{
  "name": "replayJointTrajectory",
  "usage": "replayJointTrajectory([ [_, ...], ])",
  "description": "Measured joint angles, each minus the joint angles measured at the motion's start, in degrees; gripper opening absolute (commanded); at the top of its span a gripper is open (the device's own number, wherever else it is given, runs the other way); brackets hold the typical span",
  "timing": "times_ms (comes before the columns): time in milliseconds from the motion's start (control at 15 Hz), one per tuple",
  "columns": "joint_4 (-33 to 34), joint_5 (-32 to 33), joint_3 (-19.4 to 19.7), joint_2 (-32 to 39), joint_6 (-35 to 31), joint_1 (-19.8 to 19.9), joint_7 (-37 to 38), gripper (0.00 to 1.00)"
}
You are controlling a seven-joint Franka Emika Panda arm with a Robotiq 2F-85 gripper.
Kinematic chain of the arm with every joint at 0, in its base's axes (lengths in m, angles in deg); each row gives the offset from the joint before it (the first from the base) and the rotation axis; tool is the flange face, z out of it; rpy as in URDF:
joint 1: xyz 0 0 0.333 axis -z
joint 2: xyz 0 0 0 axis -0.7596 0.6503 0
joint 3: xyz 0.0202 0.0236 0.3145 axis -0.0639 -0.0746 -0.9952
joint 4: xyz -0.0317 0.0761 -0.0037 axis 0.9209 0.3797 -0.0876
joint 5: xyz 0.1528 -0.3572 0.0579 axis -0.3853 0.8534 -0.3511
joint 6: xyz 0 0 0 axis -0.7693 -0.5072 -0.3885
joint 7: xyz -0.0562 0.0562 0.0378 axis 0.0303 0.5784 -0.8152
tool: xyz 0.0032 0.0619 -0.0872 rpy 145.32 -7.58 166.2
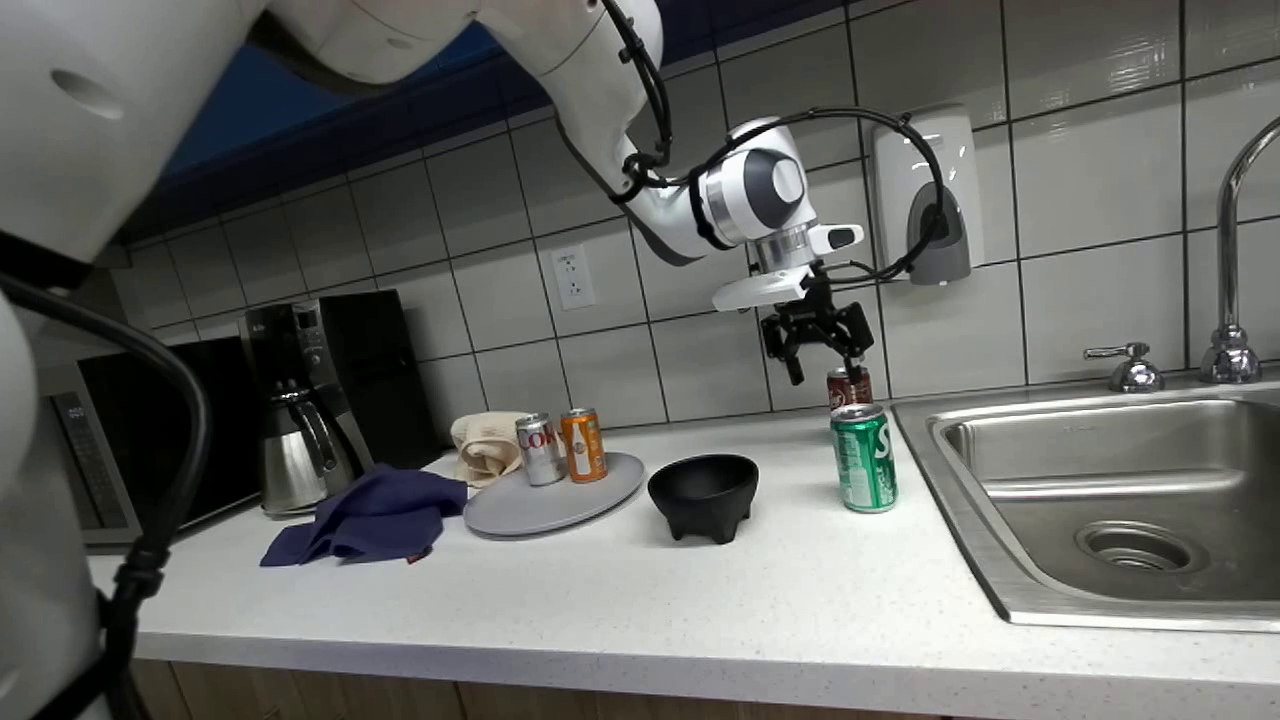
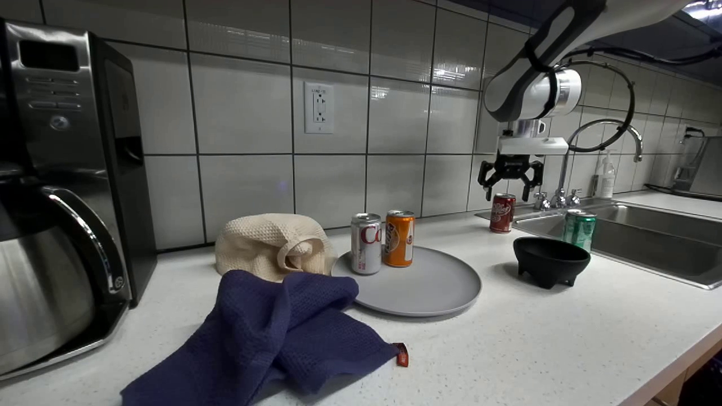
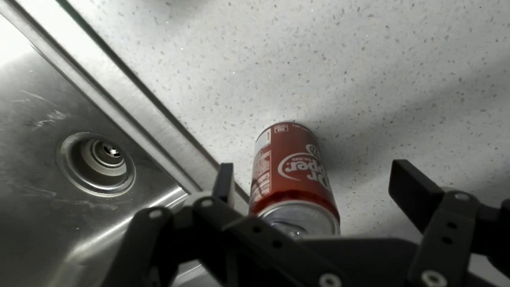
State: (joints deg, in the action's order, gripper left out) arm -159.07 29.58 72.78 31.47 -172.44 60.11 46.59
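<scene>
My gripper (image 1: 825, 376) is open and empty. In the other outside picture, my gripper (image 2: 507, 198) hangs just above the upright red Dr Pepper can (image 2: 502, 214). In the wrist view, my gripper (image 3: 312, 163) has its fingers spread to either side of the red can (image 3: 297, 171), which lies nearer the left finger. The red can (image 1: 848, 388) is partly hidden in an exterior view behind the green can (image 1: 865, 460). A black footed bowl (image 1: 703, 495) stands near the green can. A silver can (image 2: 366, 245) and an orange can (image 2: 399, 239) stand on a grey plate (image 2: 428, 293).
A steel sink (image 1: 965, 520) with a faucet (image 1: 1228, 250) borders the cans. A soap dispenser (image 1: 930, 190) hangs on the tiled wall. A blue towel (image 2: 271, 338), a beige cloth (image 2: 271, 242) and a coffee maker (image 2: 67, 169) are on the counter.
</scene>
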Motion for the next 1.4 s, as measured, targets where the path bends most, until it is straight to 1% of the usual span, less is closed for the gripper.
replayJointTrajectory([
  [533,5.99,-0.83,0.0,3.97,3.61,1.82,0.0,1.0],
  [1000,12.89,-0.86,-0.04,8.45,7.37,2.15,0.0,1.0],
  [1067,13.78,-0.86,-0.05,9.0,7.81,2.15,0.0,0.88],
  [1133,14.68,-0.86,-0.06,9.56,8.23,2.16,0.0,0.74],
  [1400,17.56,-0.86,-0.06,11.25,9.67,2.21,0.0,0.42],
])
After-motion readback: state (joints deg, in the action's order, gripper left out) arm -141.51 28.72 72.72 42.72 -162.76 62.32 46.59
